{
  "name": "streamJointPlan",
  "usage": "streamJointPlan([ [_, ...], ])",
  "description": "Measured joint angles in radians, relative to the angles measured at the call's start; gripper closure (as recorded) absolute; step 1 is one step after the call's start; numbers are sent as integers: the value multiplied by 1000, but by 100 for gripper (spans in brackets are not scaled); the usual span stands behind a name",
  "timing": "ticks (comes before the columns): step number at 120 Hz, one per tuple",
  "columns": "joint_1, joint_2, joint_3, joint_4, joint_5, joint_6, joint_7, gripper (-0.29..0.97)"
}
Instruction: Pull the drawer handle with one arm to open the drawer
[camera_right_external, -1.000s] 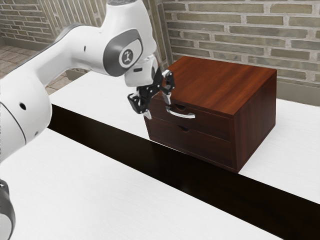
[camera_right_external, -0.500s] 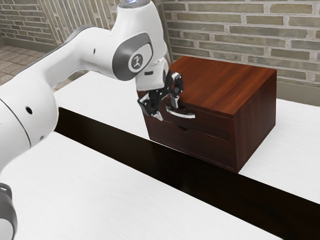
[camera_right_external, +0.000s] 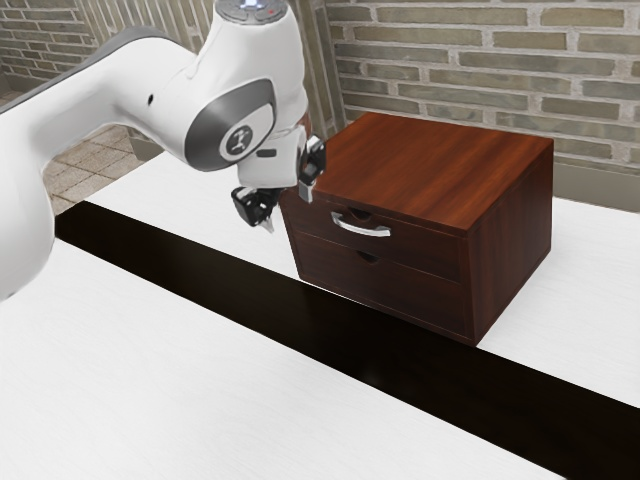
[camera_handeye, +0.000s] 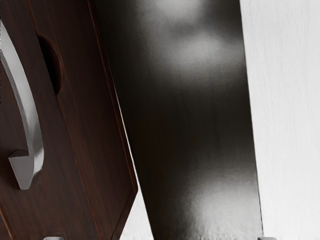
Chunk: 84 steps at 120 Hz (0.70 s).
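Observation:
A dark wooden cabinet (camera_right_external: 440, 170) with two drawers stands on the table. The top drawer (camera_right_external: 400, 240) sits flush with the cabinet front, and its curved silver handle (camera_right_external: 360, 228) is free. My gripper (camera_right_external: 284, 197) hangs open just off the cabinet's front corner, toward the exterior view's left of the handle, with nothing between its fingers. In the wrist view the handle (camera_handeye: 25, 125) and the drawer front (camera_handeye: 80, 150) lie to one side of the hand, left of the black strip (camera_handeye: 185, 125).
A glossy black strip (camera_right_external: 300, 320) runs diagonally across the white table (camera_right_external: 150, 400), in front of the cabinet. A brick wall (camera_right_external: 480, 50) stands behind it. The lower drawer (camera_right_external: 390, 285) has only a notch.
My gripper was at the handle's end a second ago. It has since drawn back toward the exterior view's left, off the handle. The drawer has not moved.

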Motion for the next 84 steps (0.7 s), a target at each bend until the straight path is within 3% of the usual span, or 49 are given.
streamJointPlan([
  [29,48,13,1,-9,33,51,-51,19],
  [84,9,53,-10,-5,14,105,-110,19],
])
